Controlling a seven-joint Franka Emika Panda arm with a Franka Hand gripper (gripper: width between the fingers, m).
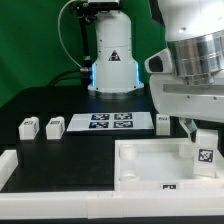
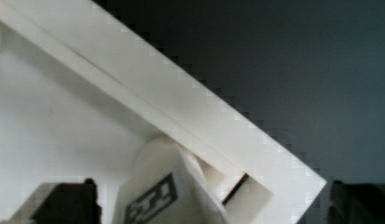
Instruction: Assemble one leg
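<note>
Now leg (image 1: 204, 152) stands upright, long axis vertical, in tray's (image 1: 150, 160) right corner; claw (image 2: 192, 205) wide, astride it.

The leg (image 1: 204, 152) is white with a black-and-white square tag on its face. The tray (image 1: 140, 165) is white with a black-and-white tag on its front wall. At 10 o'clock from it, the marker board (image 1: 109, 122) is white with black-and-white tags. The table (image 1: 40, 95) is black.
</note>
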